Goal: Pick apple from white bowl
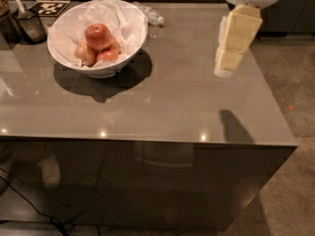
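A deep red apple point(97, 36) lies on top of paler apples point(86, 53) in the white bowl point(129, 39), which is lined with crumpled white paper and stands at the back left of the grey table point(162, 102). My gripper point(227, 63) hangs above the table's right side, far to the right of the bowl. It holds nothing that I can see.
A plastic water bottle point(150, 14) lies behind the bowl. A dark container with a utensil point(27, 23) and a black-and-white tag point(48, 7) sit at the back left. The table's right edge is just right of the gripper; carpet floor lies beyond.
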`<state>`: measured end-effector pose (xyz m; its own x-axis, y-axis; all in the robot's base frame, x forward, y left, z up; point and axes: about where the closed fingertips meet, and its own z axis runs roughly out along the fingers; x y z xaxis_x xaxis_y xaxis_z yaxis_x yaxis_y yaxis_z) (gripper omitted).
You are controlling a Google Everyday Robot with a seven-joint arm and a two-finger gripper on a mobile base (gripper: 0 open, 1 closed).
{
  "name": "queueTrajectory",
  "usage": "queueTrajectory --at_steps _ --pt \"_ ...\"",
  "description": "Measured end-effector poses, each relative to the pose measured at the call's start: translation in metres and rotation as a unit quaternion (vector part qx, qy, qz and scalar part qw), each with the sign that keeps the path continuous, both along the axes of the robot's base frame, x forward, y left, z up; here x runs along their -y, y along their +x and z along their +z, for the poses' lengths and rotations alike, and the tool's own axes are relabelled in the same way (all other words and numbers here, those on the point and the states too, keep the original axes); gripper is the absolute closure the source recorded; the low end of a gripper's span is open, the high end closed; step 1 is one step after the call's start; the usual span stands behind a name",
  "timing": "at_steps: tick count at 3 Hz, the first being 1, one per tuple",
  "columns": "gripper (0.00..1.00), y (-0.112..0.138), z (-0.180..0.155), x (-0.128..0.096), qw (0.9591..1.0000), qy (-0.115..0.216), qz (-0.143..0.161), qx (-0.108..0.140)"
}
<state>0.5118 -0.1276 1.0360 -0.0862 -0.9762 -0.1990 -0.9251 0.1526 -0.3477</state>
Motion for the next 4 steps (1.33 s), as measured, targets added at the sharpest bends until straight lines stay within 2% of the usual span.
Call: queueTrajectory --at_steps 1,2,3,4 --pt "0.0 0.027 0.022 -0.025 0.9996 -0.005 0.019 0.02" --pt "0.0 0.058 0.035 -0.067 0.9979 -0.01 0.057 0.029" --pt "0.0 0.062 0.038 -0.068 0.9975 -0.001 0.055 0.045" --pt "0.0 0.085 0.034 -0.087 0.9962 0.0 0.075 0.046"
